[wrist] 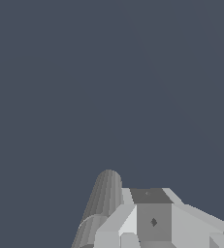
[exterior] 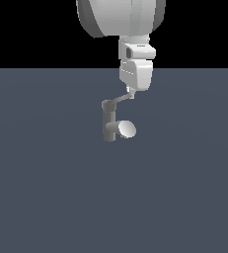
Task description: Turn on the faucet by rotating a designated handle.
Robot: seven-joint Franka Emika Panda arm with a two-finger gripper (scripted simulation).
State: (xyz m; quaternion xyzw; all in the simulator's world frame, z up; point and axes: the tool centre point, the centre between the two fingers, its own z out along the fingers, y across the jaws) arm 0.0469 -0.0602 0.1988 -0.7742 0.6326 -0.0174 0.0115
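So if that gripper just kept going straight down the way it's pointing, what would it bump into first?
Most likely the handle: the gripper points downward right at the handle's outer end and seems to touch it already. Depth is unclear, though; past it lies only the floor.

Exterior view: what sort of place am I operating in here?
Most likely a bare simulated test scene, not a real kitchen or bathroom: a flat, featureless grey floor under a black backdrop, with only a lone faucet standing on it and the end effector at its handle.
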